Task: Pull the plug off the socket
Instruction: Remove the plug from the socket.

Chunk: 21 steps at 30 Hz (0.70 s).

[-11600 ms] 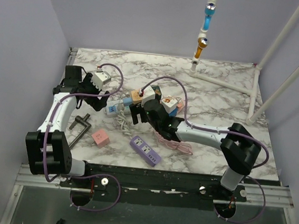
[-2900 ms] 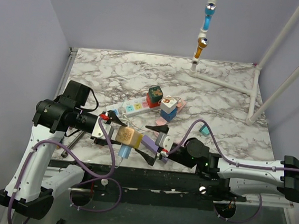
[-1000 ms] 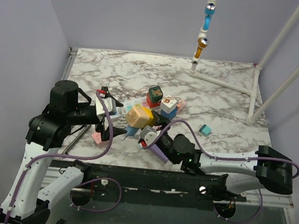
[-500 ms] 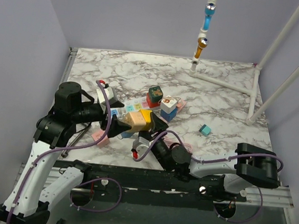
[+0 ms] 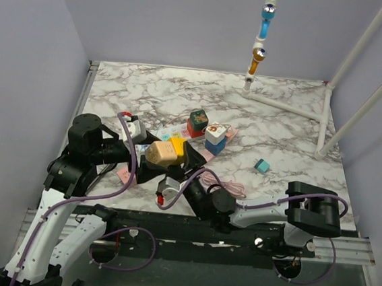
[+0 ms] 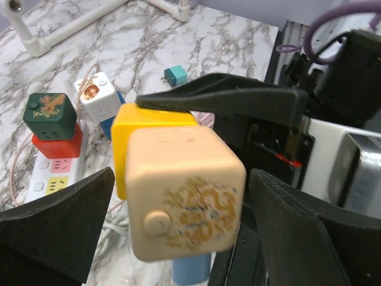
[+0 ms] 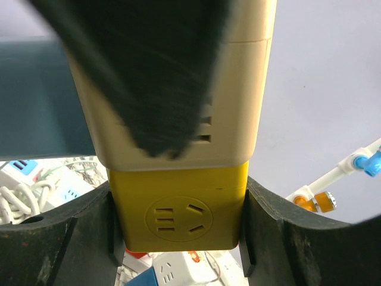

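A beige cube plug [image 5: 158, 153] with a gold pattern sits joined to a yellow cube socket [image 5: 178, 146], held in the air over the table's front left. My right gripper [image 5: 180, 159] is shut on the yellow cube socket [image 7: 178, 214], with a finger on each side. My left gripper [image 5: 147, 163] is open and straddles the beige cube plug [image 6: 184, 199], with narrow gaps at its sides. In the right wrist view the beige plug [image 7: 238, 107] is on top of the socket, partly behind a blurred left finger [image 7: 155, 77]. A blue piece [image 6: 191, 276] shows under the cubes.
On the table lie a white power strip [image 5: 170, 133] with a green-on-red cube [image 5: 197, 122], a white-on-blue cube [image 5: 215, 138], a teal plug [image 5: 262, 165], a pink adapter [image 5: 126, 176] and a pink cable [image 5: 226, 185]. A white pipe stand [image 5: 286, 106] is at the back right.
The joined cubes and both grippers are now higher above the table. The right gripper has turned.
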Available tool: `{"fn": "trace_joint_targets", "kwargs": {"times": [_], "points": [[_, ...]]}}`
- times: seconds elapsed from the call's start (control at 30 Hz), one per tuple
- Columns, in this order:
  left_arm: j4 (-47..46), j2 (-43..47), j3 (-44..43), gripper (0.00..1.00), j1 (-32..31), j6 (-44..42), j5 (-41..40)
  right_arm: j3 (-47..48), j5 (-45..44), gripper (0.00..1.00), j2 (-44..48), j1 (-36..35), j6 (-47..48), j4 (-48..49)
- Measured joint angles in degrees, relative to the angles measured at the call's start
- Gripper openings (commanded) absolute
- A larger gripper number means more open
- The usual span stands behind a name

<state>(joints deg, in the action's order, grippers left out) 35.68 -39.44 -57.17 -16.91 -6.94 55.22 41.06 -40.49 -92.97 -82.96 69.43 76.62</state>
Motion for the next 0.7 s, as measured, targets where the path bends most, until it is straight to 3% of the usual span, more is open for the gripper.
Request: {"fn": "trace_joint_targets", "kwargs": {"times": [0.17,0.3,0.47,0.6,0.7], "points": [[-5.31,1.05,2.03,0.98,0.00,2.14,-2.91,1.27,-0.90,0.01,-4.55,-1.79,4.02,3.61],[-6.21,1.68,2.14,0.88,0.00,1.99,-3.17,1.36,-1.29,0.01,-5.35,-2.25,5.40,3.93],[-5.90,2.67,2.14,0.98,0.00,0.76,-3.19,2.86,-2.10,0.01,-5.40,-2.27,6.86,5.01],[-5.09,2.89,2.19,0.98,0.00,-0.11,-3.65,3.91,-2.38,0.01,-6.67,-2.27,9.11,6.03],[-4.70,3.02,2.34,0.90,0.00,-0.48,-4.22,4.00,-2.40,0.01,-7.91,-2.27,10.40,6.03]]}}
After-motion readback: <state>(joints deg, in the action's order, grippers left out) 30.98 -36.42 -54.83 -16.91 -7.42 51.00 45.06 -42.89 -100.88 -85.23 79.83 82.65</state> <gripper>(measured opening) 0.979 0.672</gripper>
